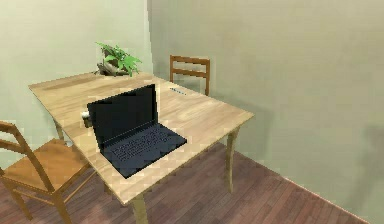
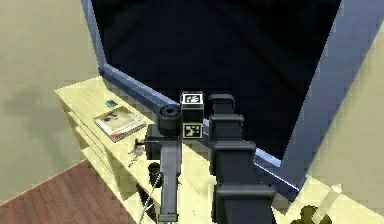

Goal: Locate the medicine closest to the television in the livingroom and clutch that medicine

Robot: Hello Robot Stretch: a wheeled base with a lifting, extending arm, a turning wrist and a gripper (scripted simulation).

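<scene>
Robot's gripper [image 2: 152, 148] is by the TV stand [image 2: 80, 98], near the television [image 2: 200, 50]; can't tell if it's got anything. Pale blob [image 2: 322, 205] at stand's right end may be the medicine, unsure. Risk: arm [image 2: 240, 170] clips television or shoves the book [image 2: 118, 122].

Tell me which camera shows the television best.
The arm side view: the television spreads its dark screen and blue-grey frame across the picture above a pale shelf. The forward view faces a wooden table carrying a laptop.
</scene>
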